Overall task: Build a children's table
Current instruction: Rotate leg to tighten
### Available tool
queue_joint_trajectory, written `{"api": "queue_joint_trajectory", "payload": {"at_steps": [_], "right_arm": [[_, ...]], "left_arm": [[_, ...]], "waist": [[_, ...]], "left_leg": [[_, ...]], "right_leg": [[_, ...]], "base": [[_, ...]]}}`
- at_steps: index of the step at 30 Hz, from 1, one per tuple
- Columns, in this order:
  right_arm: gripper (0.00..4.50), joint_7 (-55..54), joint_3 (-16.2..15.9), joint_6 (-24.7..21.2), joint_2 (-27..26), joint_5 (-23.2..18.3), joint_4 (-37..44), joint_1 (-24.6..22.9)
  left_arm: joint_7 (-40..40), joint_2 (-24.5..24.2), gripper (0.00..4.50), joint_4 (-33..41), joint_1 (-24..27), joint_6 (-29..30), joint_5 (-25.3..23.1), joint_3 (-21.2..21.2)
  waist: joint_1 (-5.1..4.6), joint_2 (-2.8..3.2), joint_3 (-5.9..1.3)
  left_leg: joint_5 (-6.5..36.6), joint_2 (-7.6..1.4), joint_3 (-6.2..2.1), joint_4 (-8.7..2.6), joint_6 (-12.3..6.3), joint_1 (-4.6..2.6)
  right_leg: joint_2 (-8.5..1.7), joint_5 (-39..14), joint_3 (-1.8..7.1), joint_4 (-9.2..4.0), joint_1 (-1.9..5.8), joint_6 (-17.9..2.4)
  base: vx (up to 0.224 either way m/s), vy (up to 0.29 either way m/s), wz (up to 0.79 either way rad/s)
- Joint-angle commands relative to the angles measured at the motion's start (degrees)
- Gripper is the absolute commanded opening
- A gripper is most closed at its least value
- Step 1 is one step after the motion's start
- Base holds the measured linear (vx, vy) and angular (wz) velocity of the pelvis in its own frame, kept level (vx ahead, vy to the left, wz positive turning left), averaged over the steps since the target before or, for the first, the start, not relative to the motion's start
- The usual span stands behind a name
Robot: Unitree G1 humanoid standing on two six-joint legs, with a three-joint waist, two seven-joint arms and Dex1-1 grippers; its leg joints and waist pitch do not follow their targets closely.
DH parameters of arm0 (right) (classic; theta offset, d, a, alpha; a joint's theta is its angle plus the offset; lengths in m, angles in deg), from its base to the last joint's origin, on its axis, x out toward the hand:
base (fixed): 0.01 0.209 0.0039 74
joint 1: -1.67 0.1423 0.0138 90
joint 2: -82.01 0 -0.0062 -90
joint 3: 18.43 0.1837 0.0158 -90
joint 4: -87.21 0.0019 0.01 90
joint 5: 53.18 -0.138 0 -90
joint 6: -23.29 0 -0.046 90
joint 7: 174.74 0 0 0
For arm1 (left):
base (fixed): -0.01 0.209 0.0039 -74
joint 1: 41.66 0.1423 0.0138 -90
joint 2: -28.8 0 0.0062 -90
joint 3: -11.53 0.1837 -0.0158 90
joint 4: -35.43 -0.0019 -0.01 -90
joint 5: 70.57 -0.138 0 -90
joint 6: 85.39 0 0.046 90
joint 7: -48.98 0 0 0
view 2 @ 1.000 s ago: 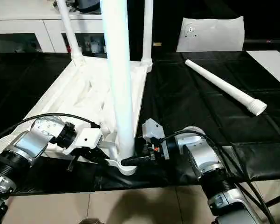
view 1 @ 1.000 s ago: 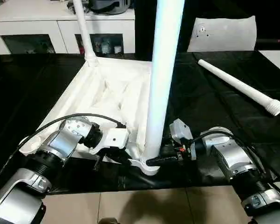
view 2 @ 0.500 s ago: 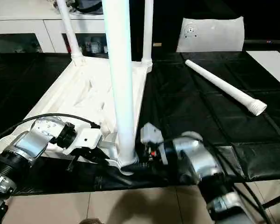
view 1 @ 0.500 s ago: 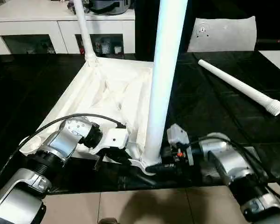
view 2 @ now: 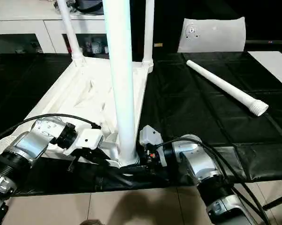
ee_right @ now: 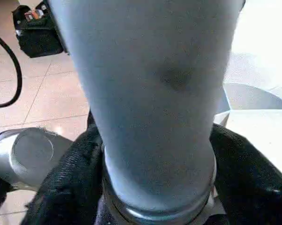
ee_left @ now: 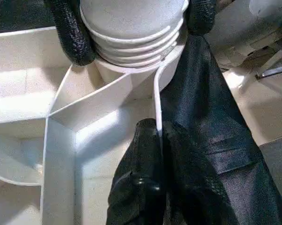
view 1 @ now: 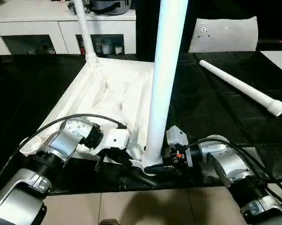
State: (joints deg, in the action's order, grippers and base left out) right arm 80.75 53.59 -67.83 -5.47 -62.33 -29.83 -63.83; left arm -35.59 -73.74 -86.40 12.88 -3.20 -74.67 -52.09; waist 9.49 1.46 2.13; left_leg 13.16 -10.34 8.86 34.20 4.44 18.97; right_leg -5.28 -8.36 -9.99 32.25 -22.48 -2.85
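The children's table (view 1: 108, 93) lies upside down on the counter (view 1: 211, 98). The left hand (ee_left: 157, 154) pinches its rim. The right hand (ee_right: 155, 197) seems clamped around the near leg (view 1: 164, 79) just above its socket, screwing it in. Next: another twist, then the loose leg (view 1: 241, 86).

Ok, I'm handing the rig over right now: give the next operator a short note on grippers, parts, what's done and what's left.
Left gripper: shut on a thin rib of the upturned tabletop, next to the near corner socket.
Right gripper: fingers either side of the near leg at its base; a firm grip is not clear.
Done: two far legs stand in their sockets; the near leg is upright in its socket, threads partly showing.
Left: seat this leg fully, then fit the loose leg lying on the black work table.
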Motion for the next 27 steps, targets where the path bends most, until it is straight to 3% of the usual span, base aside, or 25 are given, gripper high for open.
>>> {"api": "queue_joint_trajectory", "payload": {"at_steps": [1,8,12,19,22,25,26,27], "right_arm": [[3.21,0.5,0.3,-0.4,0.0,-0.5,1.4,0.2],[3.21,0.2,-0.2,-0.5,-0.8,-0.4,1.1,0.2],[2.87,0.7,-0.2,-1.4,-1.0,-1.1,1.0,0.2],[2.77,0.9,0.1,-3.0,-1.4,-2.2,1.9,-1.1],[2.77,-1.6,1.0,-4.2,-2.7,-3.1,3.7,-3.8],[2.77,-6.6,2.2,-3.6,-4.5,-2.9,4.2,-5.9],[2.77,-8.6,2.8,-3.0,-5.3,-2.6,3.9,-6.3],[2.77,-13.1,3.9,-2.5,-6.9,-1.8,2.8,-6.7]], "left_arm": [[-0.8,-0.2,0.00,-1.1,-0.2,-0.9,-2.7,2.4],[-1.0,-0.4,0.00,-1.2,-0.3,-1.0,-2.8,2.4],[-1.0,-0.5,0.00,-1.3,-0.4,-1.0,-2.9,2.5],[-0.5,-0.3,0.00,-0.7,0.0,0.6,-2.7,2.2],[2.9,1.0,0.00,0.9,1.2,5.5,-1.8,0.7],[5.9,2.6,0.00,3.3,2.7,9.9,-0.4,-0.9],[6.9,3.3,0.00,4.4,3.2,11.5,0.2,-1.5],[9.8,5.0,0.00,5.8,4.0,14.7,1.0,-2.6]], "waist": [[-0.50,0.34,-3.51],[-0.53,0.29,-3.44],[-0.52,0.28,-3.46],[-0.52,0.55,-3.45],[-0.41,0.74,-3.41],[-0.58,0.56,-3.25],[-0.71,0.66,-2.99],[-1.00,0.86,-2.51]], "left_leg": [[8.3,-3.70,-0.63,-4.29,-2.69,0.34],[8.7,-3.63,-0.61,-4.32,-2.55,0.30],[8.6,-3.69,-0.64,-4.34,-2.57,0.35],[8.9,-3.72,-0.67,-4.38,-2.41,0.34],[9.1,-4.03,-0.76,-4.50,-1.99,0.19],[10.0,-3.83,-0.66,-4.59,-1.89,0.30],[11.4,-3.54,-0.66,-4.62,-1.70,0.15],[14.2,-3.16,-0.54,-4.48,-1.53,-0.45]], "right_leg": [[-5.04,-23.9,4.27,-4.19,3.22,-3.0],[-5.04,-24.6,4.23,-4.32,3.20,-2.7],[-5.04,-24.1,4.26,-4.23,3.22,-2.9],[-5.05,-24.1,4.27,-4.21,3.23,-3.0],[-5.17,-23.5,4.42,-4.16,3.12,-3.3],[-5.19,-24.6,4.33,-4.47,3.19,-3.1],[-5.17,-27.5,4.11,-4.92,3.06,-2.4],[-5.02,-32.6,3.63,-5.90,2.63,-1.0]], "base": [[0.000,0.000,0.00],[0.000,0.000,0.00],[0.000,0.000,0.00],[0.000,0.000,0.00],[0.000,0.000,0.00],[0.000,0.000,0.00],[0.000,0.000,0.00],[0.000,0.000,0.00]]}}
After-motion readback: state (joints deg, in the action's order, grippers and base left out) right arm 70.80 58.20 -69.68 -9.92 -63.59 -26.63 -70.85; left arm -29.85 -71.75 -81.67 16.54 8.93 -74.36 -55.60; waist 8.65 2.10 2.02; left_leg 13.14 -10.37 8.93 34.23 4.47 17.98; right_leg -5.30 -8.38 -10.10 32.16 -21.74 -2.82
